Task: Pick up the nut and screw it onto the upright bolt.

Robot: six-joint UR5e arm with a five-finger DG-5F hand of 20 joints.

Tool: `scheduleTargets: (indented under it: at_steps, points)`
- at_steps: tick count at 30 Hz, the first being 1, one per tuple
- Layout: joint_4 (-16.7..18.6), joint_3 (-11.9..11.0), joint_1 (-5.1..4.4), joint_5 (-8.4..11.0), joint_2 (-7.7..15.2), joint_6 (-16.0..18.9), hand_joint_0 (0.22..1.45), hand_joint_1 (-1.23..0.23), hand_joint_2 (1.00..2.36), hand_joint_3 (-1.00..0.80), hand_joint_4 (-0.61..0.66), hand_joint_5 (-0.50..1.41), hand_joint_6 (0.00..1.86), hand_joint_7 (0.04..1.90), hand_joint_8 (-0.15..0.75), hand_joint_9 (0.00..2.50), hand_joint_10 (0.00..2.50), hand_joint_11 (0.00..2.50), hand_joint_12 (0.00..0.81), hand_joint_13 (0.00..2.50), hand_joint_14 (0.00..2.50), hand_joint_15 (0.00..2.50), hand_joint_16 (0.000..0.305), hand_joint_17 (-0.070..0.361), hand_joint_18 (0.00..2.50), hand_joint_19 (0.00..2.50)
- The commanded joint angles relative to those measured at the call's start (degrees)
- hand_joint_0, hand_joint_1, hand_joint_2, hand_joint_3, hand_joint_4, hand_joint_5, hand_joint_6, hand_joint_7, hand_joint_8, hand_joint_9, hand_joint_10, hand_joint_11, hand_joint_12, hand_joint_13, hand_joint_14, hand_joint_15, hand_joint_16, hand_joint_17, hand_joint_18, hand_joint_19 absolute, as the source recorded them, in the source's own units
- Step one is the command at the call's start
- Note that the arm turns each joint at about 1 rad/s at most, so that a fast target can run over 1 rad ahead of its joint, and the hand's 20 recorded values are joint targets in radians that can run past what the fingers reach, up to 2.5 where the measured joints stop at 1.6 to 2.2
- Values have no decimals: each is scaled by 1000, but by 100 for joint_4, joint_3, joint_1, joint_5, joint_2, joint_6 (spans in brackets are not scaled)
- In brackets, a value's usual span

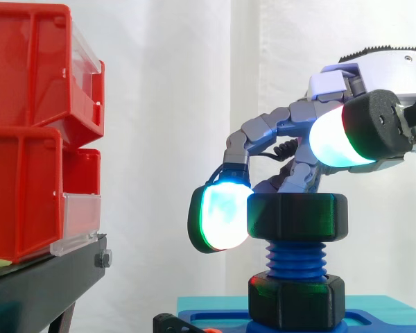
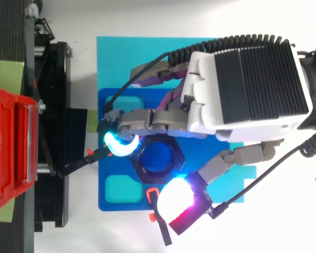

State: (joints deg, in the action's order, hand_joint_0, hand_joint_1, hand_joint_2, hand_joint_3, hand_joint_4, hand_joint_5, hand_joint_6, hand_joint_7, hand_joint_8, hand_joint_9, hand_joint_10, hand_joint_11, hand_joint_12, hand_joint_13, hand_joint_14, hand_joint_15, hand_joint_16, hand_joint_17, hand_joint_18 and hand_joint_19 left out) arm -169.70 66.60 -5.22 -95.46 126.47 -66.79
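Robotics lab test bench, not a home or shop: a plain white curtain (image 1: 166,139) backs the whole setup, with red bins (image 1: 28,139) stacked on a black stand (image 1: 48,277). A robot hand (image 2: 242,84) with glowing fingertip pads works over a blue fixture plate (image 2: 124,205) with moulded pockets, laid on a cyan mat (image 2: 116,58). The oversized plastic bolt (image 1: 296,260) and black nut (image 1: 297,216) look like training props, not real hardware.
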Motion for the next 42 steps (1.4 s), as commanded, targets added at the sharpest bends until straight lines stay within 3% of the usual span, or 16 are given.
scheduleTargets:
  at_steps: [1,13,17,19,25,32,36,37,42]
  points:
    - [-2,-7,39,-7,0,-1,531,-366,1000,-500,148,-68,505,1056,241,1592,23,979,292,1269,13,428,15,33,577,0]
    - [-2,2,241,-183,0,-18,541,-365,1000,-500,40,-2,505,1417,113,1847,24,1789,320,1430,23,718,20,45,711,155]
    - [-11,2,294,-253,0,-44,543,-365,1000,-500,46,49,502,1424,123,1859,25,1677,321,1418,22,669,20,46,725,170]
    - [-37,2,364,-333,-9,-80,543,-366,1000,-500,51,63,500,1434,123,1861,26,1614,318,1417,22,656,21,46,735,176]
    - [-204,2,452,-385,0,-176,545,-372,1000,-500,66,73,616,1195,106,2002,34,1235,277,1484,21,611,20,44,926,277]
    - [-433,-7,566,-385,-35,-299,535,-383,1000,-500,80,78,632,1134,73,2150,38,1195,231,1667,20,603,18,40,1161,402]
    - [-433,-15,610,-438,-79,-299,527,-357,1000,-500,61,77,573,1235,123,2142,38,1209,253,1663,19,589,19,42,1094,363]
    - [-433,-24,628,-456,-114,-299,523,-348,1000,-500,60,79,500,1364,147,2114,37,1183,270,1624,18,571,19,44,1043,343]
    - [-406,-77,637,-464,-141,-291,517,-338,1000,-500,48,-11,507,1188,225,1869,30,1041,303,1424,18,512,25,55,907,329]
